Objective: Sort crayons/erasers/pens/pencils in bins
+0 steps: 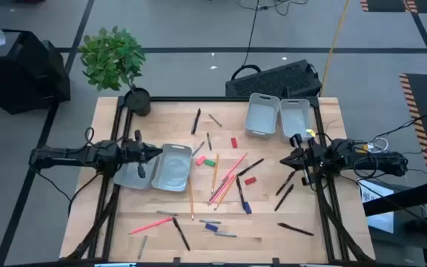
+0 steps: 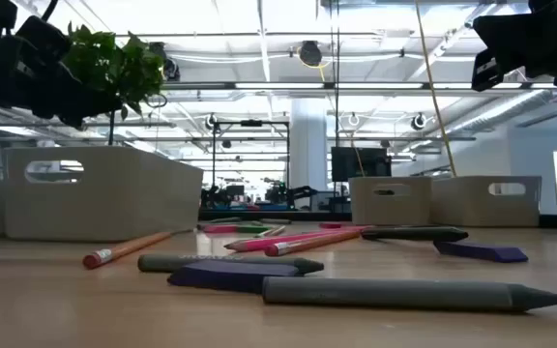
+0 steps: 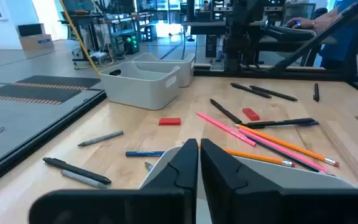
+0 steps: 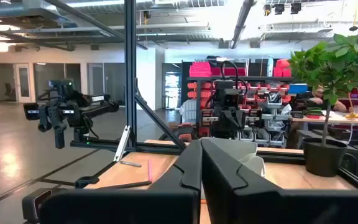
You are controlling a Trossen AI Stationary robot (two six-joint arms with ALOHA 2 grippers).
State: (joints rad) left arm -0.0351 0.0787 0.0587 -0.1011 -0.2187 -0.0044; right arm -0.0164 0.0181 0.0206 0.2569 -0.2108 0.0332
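- Your left gripper (image 1: 156, 153) sits left of centre in the high view, fingers pressed together on nothing, tip over the near pair of bins (image 1: 170, 167).
- Your right gripper (image 1: 286, 159) sits at centre right, also closed and empty, just below the far bins (image 1: 279, 116) at upper centre.
- Pencils (image 1: 227, 180), orange and pink, lie crossed at mid-table between the grippers.
- Pens (image 1: 285, 197) lie scattered in the lower right.
- Erasers: a red one (image 1: 234, 142) above centre, a green one (image 1: 210, 163) beside the near bins.
- A potted plant (image 1: 115, 63) stands at the upper left corner.
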